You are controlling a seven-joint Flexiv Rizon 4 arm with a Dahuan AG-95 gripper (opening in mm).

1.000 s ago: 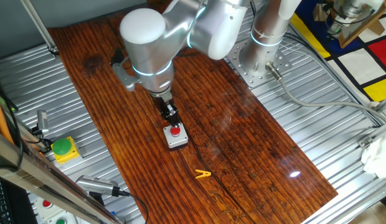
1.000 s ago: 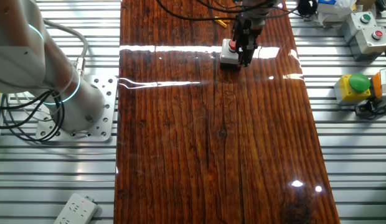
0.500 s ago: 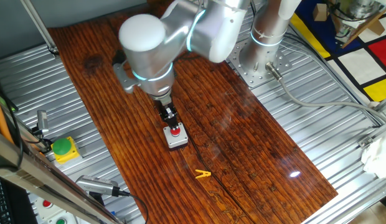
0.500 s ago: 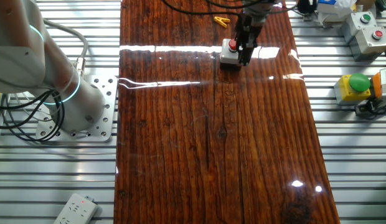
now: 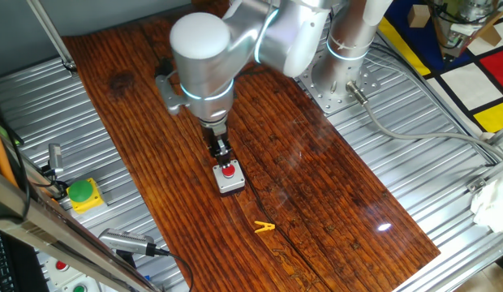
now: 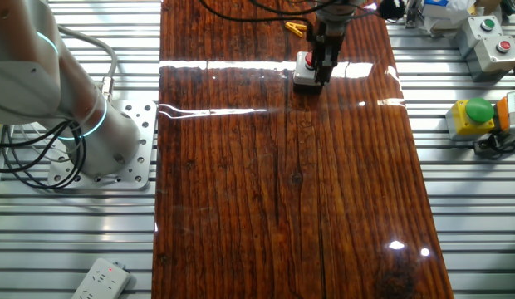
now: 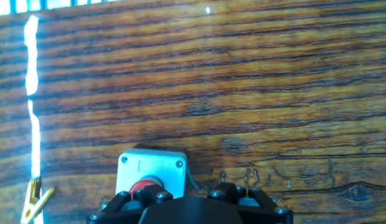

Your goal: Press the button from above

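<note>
The button (image 5: 228, 170) is small, round and red, set in a square light-grey box (image 5: 230, 183) on the wooden table top. My gripper (image 5: 222, 152) points straight down, its tip just above the button's far edge. In the other fixed view the gripper (image 6: 322, 63) covers the right part of the box (image 6: 302, 76), with the button (image 6: 308, 60) showing beside it. In the hand view the box (image 7: 152, 165) and the button (image 7: 145, 185) sit low, partly under my gripper (image 7: 190, 200). The hand view shows that the fingertips are apart.
A yellow clip (image 5: 264, 228) lies on the wood near the box, also visible in the other fixed view (image 6: 296, 28) and the hand view (image 7: 34, 196). A green dome button on a yellow box (image 5: 82, 193) and a white button panel (image 6: 488, 33) stand off the board.
The arm's upper body has swung a little to the right. The gripper tip has stayed over the button box, shifting only slightly.
</note>
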